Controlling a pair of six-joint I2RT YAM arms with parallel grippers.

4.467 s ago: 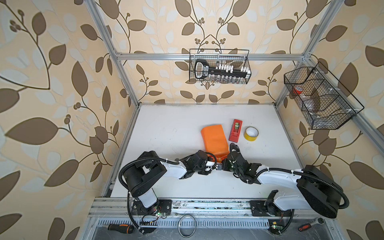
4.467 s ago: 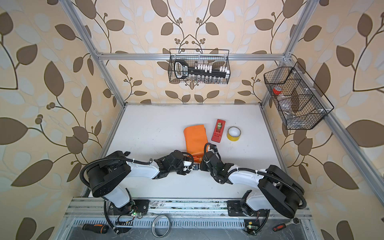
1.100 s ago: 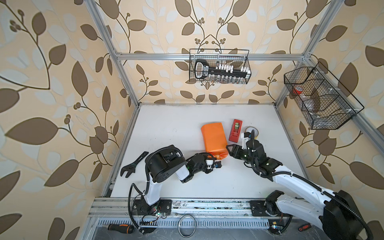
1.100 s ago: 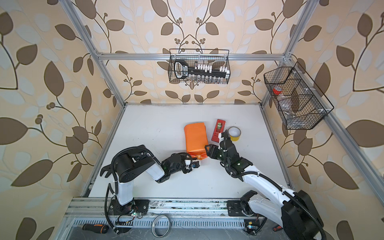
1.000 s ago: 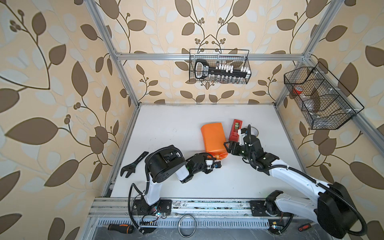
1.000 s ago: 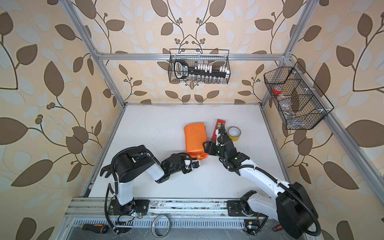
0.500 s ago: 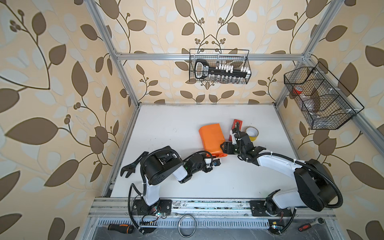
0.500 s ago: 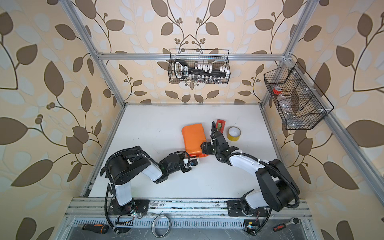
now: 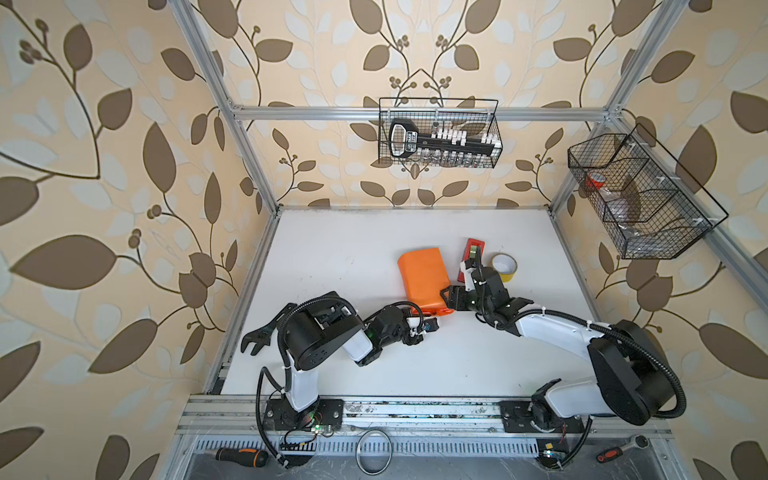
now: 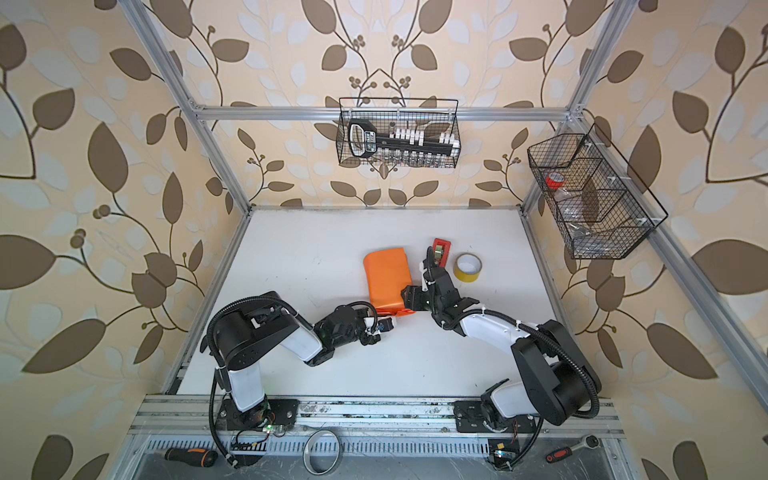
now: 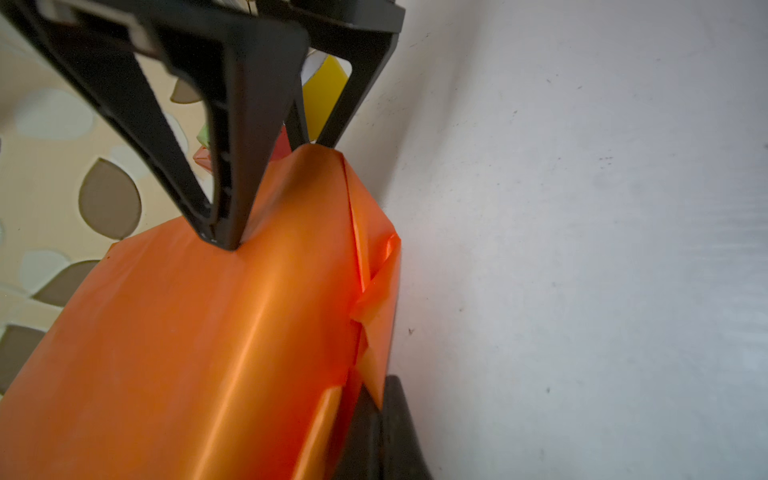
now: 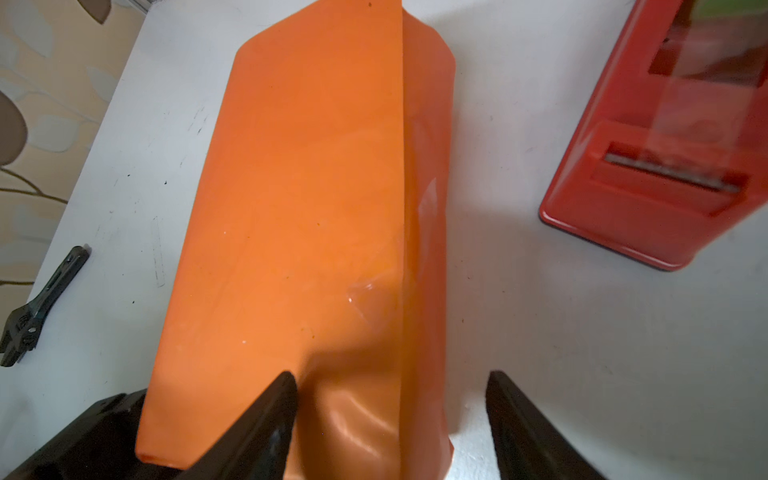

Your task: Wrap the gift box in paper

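The paper [image 9: 422, 275], orange side out, lies as a closed oblong bundle a little right of the middle of the table [image 9: 340, 257] (the gift box is hidden under it). The right gripper [image 9: 452, 297] sits at the bundle's near right corner with its jaws spread wide. In the right wrist view, one of its fingertips [image 12: 282, 388] presses on top of the paper, while the other stands over bare table just beside the bundle's right edge. The left gripper [image 9: 430, 324] lies at the near end, slightly left of the right one, with its jaws pressed together on a folded flap of the paper. The left wrist view shows that flap running down into its fingers [image 11: 395, 436]. A red tape dispenser [image 9: 471, 253] and a yellow tape roll [image 9: 504, 266] stand to the right of the bundle, the dispenser nearer to it.
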